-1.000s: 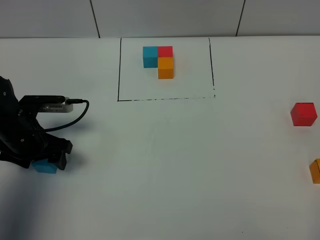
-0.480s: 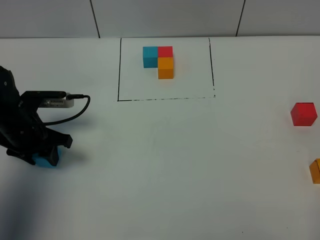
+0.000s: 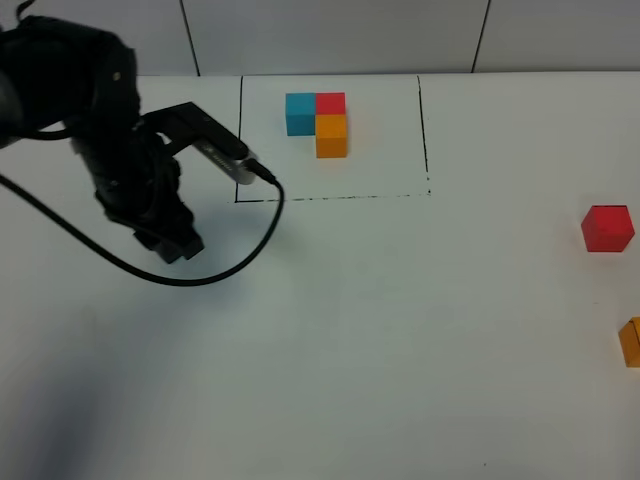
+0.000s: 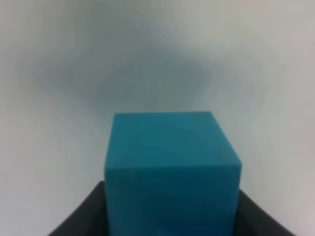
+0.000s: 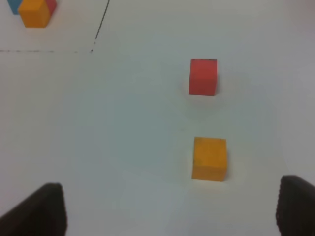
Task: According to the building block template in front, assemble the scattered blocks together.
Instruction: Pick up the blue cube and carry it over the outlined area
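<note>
Firmly clamped on the teal-blue cube (image 4: 172, 172) with the left gripper (image 3: 178, 243), dark fingers (image 4: 78, 222) pressed against two opposite sides. Filling the lower middle of the left wrist view, blurred pale surface behind; hidden under the arm in the high view. Hanging over the table (image 3: 400, 330), just left of the black outline (image 3: 237, 140) and a little nearer than its near left corner. Inside that outline, toward its far side: building block template (image 3: 322, 122), blue and red in a row, orange in front of red, all touching. Well off at the right edge: red cube (image 3: 607, 228), then nearer and apart from it, orange cube (image 3: 631, 341), cut by the frame. Facing those two with the right gripper (image 5: 173, 211), fingers spread wide, touching neither.
</note>
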You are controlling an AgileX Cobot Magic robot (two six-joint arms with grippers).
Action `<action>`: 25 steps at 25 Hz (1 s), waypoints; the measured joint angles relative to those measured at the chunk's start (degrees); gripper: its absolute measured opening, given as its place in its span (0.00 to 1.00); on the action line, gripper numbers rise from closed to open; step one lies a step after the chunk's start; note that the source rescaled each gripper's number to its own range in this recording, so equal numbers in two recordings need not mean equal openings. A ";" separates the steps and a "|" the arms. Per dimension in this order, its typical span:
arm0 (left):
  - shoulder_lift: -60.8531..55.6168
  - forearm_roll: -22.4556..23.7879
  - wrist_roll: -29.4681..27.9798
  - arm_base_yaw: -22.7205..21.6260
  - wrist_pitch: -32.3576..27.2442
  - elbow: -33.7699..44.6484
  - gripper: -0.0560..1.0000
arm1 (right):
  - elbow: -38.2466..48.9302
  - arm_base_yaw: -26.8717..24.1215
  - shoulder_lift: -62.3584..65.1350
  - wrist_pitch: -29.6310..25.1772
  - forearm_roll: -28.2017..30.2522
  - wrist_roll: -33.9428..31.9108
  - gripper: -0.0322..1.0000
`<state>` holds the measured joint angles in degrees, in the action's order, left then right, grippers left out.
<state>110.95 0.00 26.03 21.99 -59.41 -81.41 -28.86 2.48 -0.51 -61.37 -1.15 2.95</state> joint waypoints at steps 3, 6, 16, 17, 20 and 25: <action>6.51 2.32 3.94 3.37 -5.32 -10.26 0.06 | 0.00 0.00 0.00 0.00 0.00 0.00 0.74; 12.83 5.70 6.12 6.38 -8.78 -19.55 0.06 | 0.00 0.00 0.00 0.00 0.00 0.00 0.74; 26.84 7.11 19.51 13.73 -8.92 -38.22 0.06 | 0.00 0.00 0.00 0.00 0.00 0.00 0.74; 27.52 7.06 20.55 14.17 -8.92 -38.74 0.06 | 0.00 0.00 0.00 0.00 0.00 0.00 0.74; 28.78 6.87 22.88 14.86 -8.92 -39.03 0.06 | 0.00 0.00 0.00 0.00 0.00 0.00 0.74; 29.70 3.54 24.48 14.84 -8.92 -39.03 0.06 | 0.00 0.00 0.00 0.00 0.00 0.00 0.74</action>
<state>140.65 3.54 50.50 36.82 -68.33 -120.44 -28.86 2.48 -0.51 -61.37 -1.15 2.95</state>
